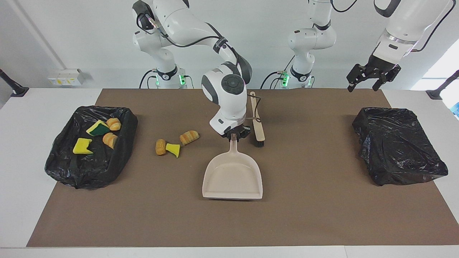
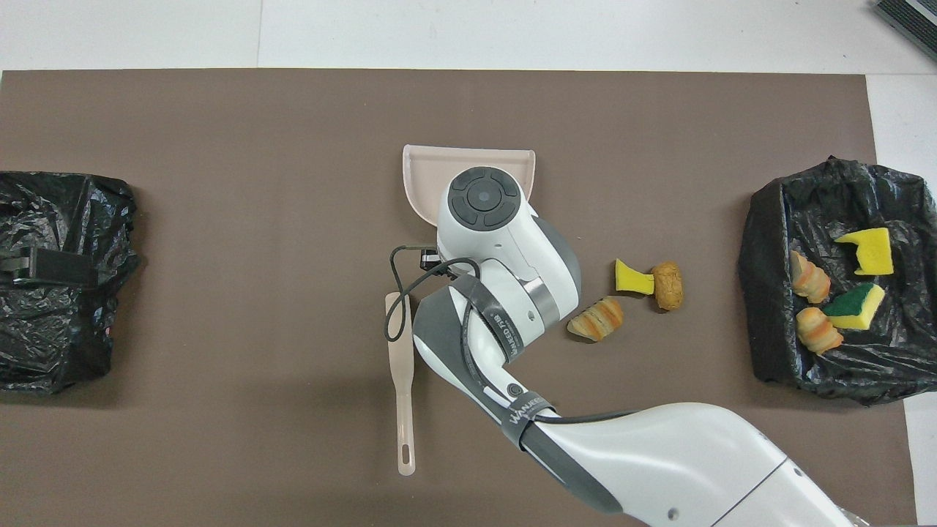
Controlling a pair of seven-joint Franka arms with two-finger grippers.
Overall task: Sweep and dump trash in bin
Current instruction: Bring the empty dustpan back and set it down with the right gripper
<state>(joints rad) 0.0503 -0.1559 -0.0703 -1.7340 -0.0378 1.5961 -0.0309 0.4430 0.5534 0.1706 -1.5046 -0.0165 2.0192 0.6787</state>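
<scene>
Right pincer point(image 1: 233, 137) sits low over the middle of the bench, at the tip of the handle of the beige plastic dustpan point(image 1: 233, 177). It looks clamped on that handle, though you cannot see the fingertips well enough to rule out a loosening grip. The dustpan lies flat on the brown mat point(image 1: 287, 215), its open lip pointing away from the robots. Just beside the pincer, toward the left arm's end, lies the beige long-handled hand brush point(image 1: 257, 120), untouched.

Left pincer point(image 1: 373, 77) hangs in the air with its fingers apart, holding nothing, high over the black-bagged bin at its own end of the bench; that arm waits.

Of the trash, three scraps lie loose on the mat between the dustpan and the bin at the right arm's end: an orange-tan bread chunk point(image 1: 189, 137), a yellow sponge piece point(image 1: 173, 149) and a second bread chunk point(image 1: 160, 147) touching it. Four more scraps point(image 1: 96, 136) already rest in the black-bagged bin point(image 1: 64, 168). The second black-bagged bin point(image 1: 400, 147) at the left arm's end shows nothing in it.

You appear to be between rounds: one load dumped, the pan set down for the next. Next, you likely need the brush picked up and the pan's lip turned toward the three loose scraps, which now lie beside the pan, not at its mouth.
</scene>
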